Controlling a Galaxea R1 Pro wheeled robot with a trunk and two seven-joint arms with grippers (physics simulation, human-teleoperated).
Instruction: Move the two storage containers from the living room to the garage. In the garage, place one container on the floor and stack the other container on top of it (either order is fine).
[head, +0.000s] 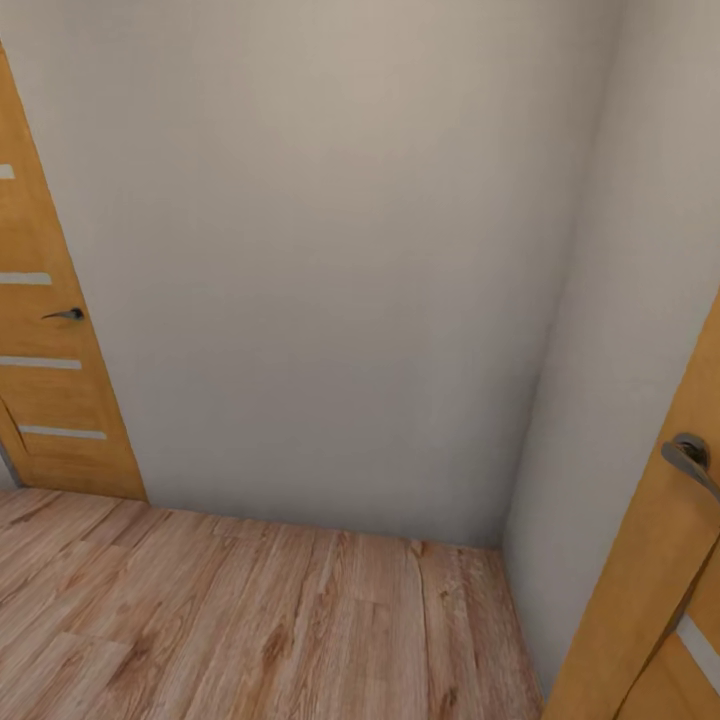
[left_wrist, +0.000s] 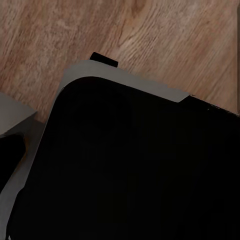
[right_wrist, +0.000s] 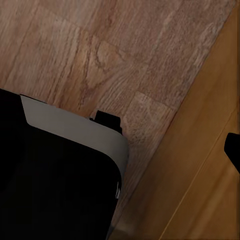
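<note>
Two doors: one wooden door with pale stripes and a dark lever handle stands at the left of the head view; a second wooden door with a metal handle leans in at the right edge.
Wall: a plain cream wall meets a side wall in a corner, straight ahead.
Floor: light wood planks run up to the wall.
Left wrist view: a black, grey-rimmed part of the robot's body sits over the planks; a small black tab pokes out past its rim. Whether that gripper is apart or together, I cannot tell.
Right wrist view: the same kind of black, grey-rimmed body above the planks, beside the wooden door. Gripper opening: cannot tell.
Containers: their whereabouts cannot be told from these views.
</note>
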